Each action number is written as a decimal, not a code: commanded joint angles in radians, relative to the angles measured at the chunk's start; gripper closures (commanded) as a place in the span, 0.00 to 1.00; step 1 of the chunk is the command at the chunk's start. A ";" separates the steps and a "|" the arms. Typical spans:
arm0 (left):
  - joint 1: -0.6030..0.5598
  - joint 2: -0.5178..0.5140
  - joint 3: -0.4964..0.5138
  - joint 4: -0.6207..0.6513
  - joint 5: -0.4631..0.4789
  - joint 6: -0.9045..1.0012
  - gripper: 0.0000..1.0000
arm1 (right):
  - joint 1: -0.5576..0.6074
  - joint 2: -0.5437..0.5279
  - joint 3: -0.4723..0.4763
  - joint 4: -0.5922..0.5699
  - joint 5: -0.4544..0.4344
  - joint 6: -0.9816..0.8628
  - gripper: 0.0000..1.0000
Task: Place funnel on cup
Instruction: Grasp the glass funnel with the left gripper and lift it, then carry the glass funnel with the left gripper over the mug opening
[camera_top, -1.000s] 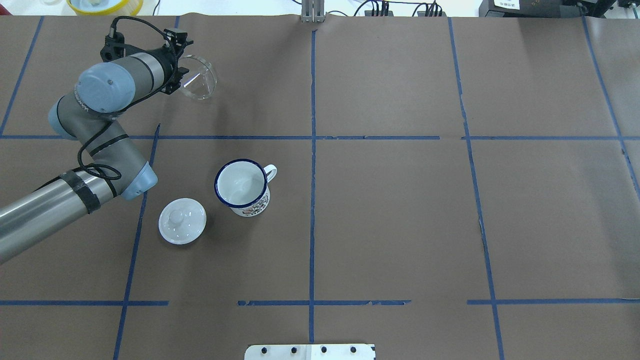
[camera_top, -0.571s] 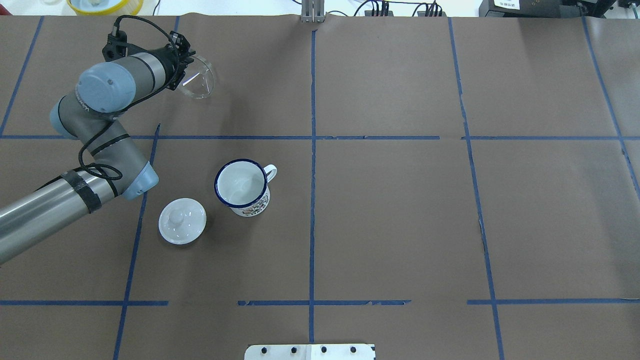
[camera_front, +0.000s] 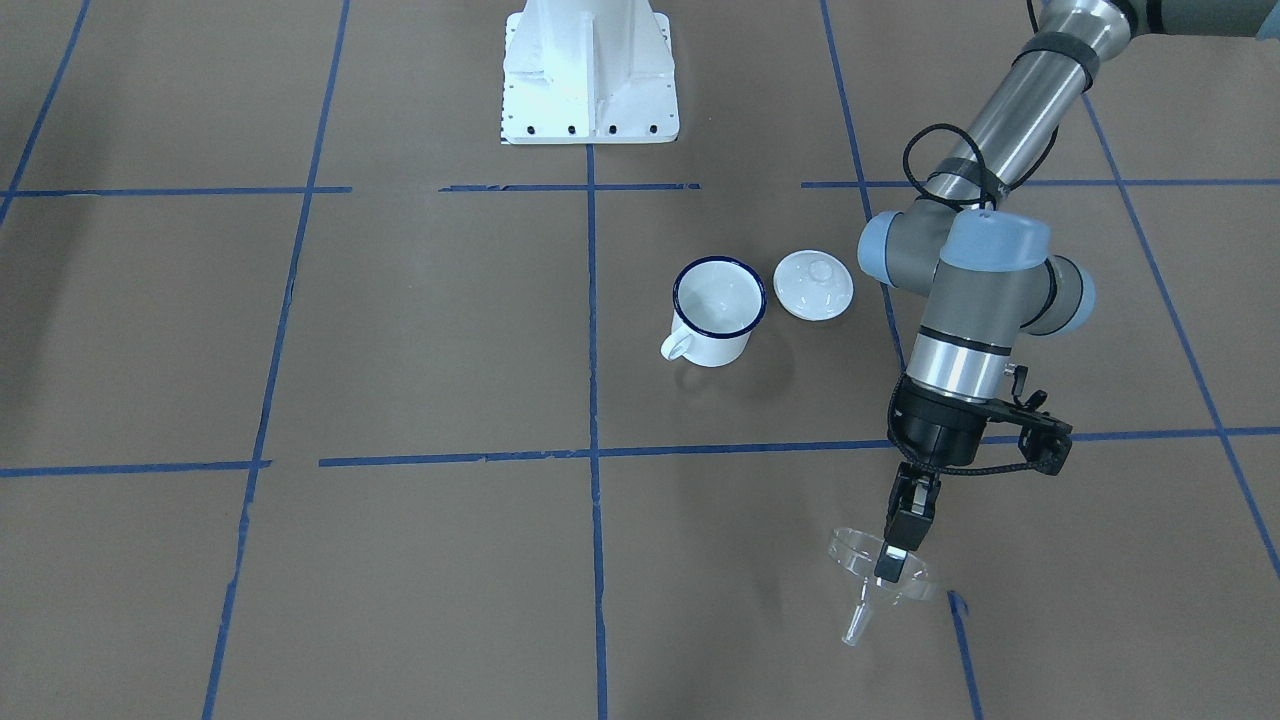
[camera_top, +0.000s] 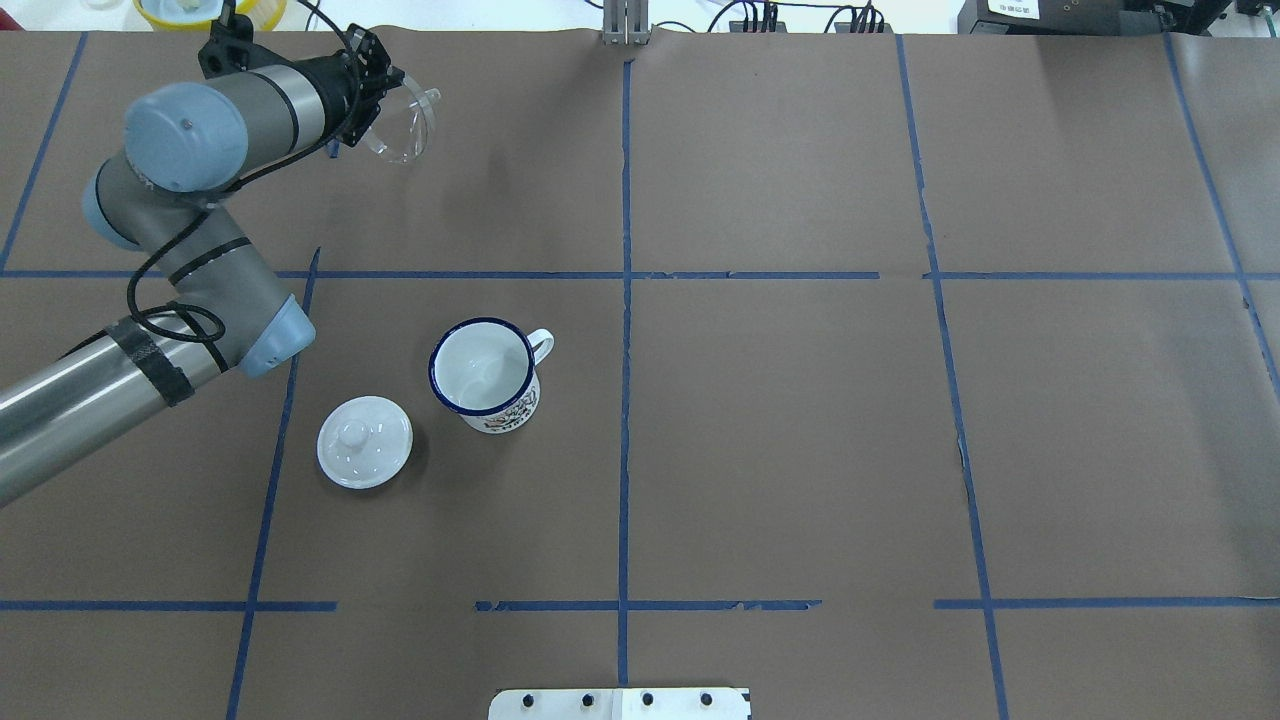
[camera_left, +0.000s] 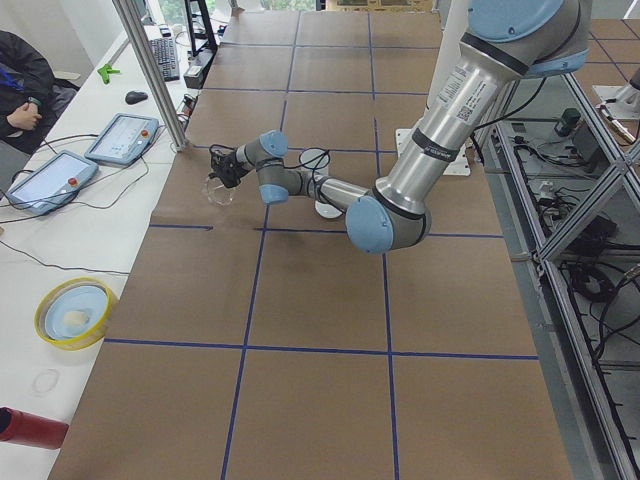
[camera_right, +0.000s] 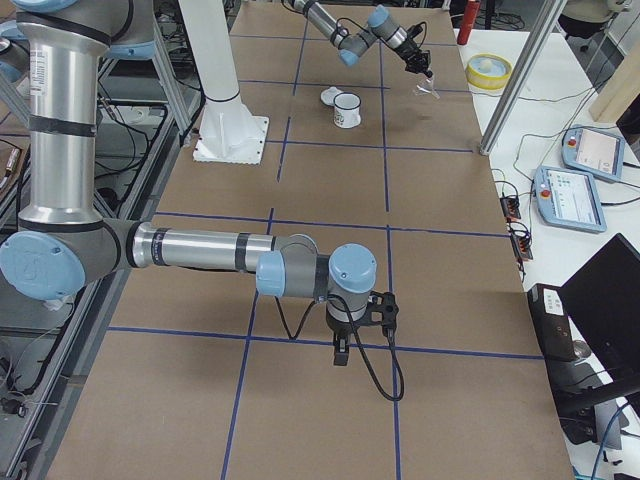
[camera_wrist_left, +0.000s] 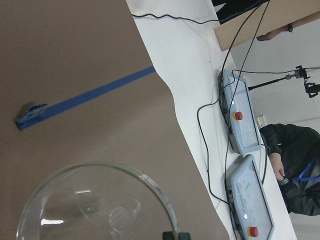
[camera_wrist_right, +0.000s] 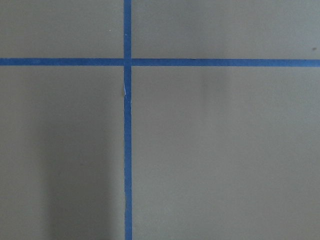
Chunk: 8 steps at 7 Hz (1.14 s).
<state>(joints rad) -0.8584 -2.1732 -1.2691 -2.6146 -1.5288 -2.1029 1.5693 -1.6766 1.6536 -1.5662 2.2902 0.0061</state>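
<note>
My left gripper is shut on the rim of the clear funnel and holds it tilted above the table near the far left edge. It also shows in the overhead view with the funnel, and the funnel fills the bottom of the left wrist view. The white mug with a blue rim stands upright and empty, nearer the robot and to the right of the funnel; it also shows in the front view. My right gripper shows only in the right side view, low over the table; I cannot tell whether it is open or shut.
A round white knobbed lid lies just left of the mug. A yellow bowl sits past the paper's far edge, close to the funnel. Teach pendants and cables lie on the white bench beyond. The robot's base plate is on the near side of the mug.
My left gripper has lifted the funnel and carried it toward the table's far edge, turning it more on its side. The mug and lid have not moved.
</note>
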 joint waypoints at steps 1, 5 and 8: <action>-0.022 0.007 -0.254 0.285 -0.091 0.243 1.00 | 0.000 0.000 0.000 0.000 0.000 0.000 0.00; -0.002 -0.042 -0.740 1.151 -0.278 0.722 1.00 | 0.000 0.000 0.000 0.000 0.000 0.000 0.00; 0.184 -0.155 -0.751 1.501 -0.338 0.842 1.00 | 0.000 0.000 0.000 0.000 0.000 0.000 0.00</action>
<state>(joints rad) -0.7459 -2.3002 -2.0250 -1.2001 -1.8438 -1.2827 1.5693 -1.6766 1.6536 -1.5662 2.2902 0.0061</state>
